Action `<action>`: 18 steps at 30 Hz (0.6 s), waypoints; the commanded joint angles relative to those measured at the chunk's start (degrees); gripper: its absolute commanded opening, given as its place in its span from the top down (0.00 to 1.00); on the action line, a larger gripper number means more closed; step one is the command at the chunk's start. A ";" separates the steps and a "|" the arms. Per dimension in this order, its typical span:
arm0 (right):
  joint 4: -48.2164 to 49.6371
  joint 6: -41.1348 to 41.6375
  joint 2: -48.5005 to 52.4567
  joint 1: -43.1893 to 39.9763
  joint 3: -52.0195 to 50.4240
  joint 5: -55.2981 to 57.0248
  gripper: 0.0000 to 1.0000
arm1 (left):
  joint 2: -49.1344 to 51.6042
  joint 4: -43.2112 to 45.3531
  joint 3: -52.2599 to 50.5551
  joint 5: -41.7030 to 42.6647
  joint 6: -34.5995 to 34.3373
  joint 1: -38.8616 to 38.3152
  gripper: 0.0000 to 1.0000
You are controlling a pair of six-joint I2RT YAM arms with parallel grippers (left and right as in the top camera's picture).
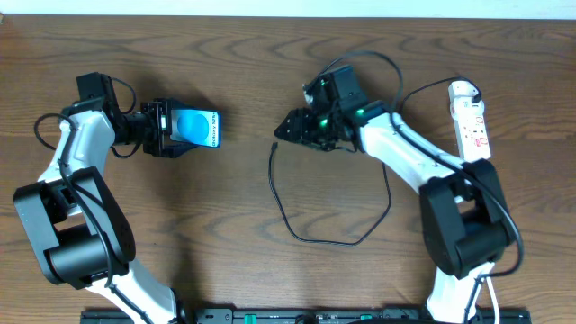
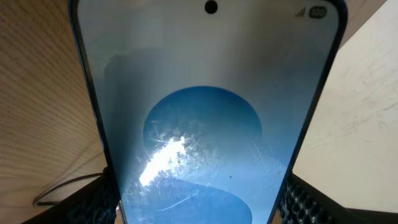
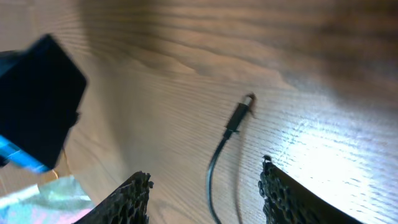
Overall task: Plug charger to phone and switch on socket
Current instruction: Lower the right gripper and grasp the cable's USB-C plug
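Glossy rectangular phone (image 2: 205,124) in left hand (image 1: 175,129); thin black charger (image 3: 235,119) on grained table (image 3: 186,37).

Phone (image 2: 205,124) in left pincer (image 2: 199,202), v. close; table (image 2: 43,93) in bkgd

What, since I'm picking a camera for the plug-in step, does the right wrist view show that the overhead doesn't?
Right wrist only: the plug tip close up, lying on the table between the spread fingers of the right gripper, touching neither. Overhead only: the socket, the full loop of the cable. Both: the phone held in the left gripper, cable, table, right gripper.
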 commanded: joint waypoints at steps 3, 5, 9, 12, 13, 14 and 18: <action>-0.20 7.61 2.49 1.38 1.01 0.83 0.46 | -1.09 0.07 0.46 0.74 0.33 0.24 0.35; 0.00 8.26 3.17 1.46 1.01 0.79 0.48 | -1.09 0.07 0.46 0.74 0.33 0.24 0.35; 0.48 8.90 4.42 1.66 1.01 0.07 0.57 | -1.09 0.07 0.46 0.74 0.33 0.24 0.35; 1.11 10.40 5.57 2.40 1.01 -0.26 0.62 | -1.09 0.07 0.46 0.74 0.35 0.24 0.35; 1.55 10.75 5.88 2.75 1.01 -0.31 0.62 | -1.09 0.04 0.46 0.72 0.35 0.24 0.35; 1.90 11.30 6.43 3.04 1.01 -0.31 0.63 | -1.09 0.04 0.46 0.72 0.35 0.24 0.35; 4.66 12.63 8.04 4.11 1.01 -0.70 0.64 | -1.09 0.04 0.46 0.72 0.35 0.24 0.35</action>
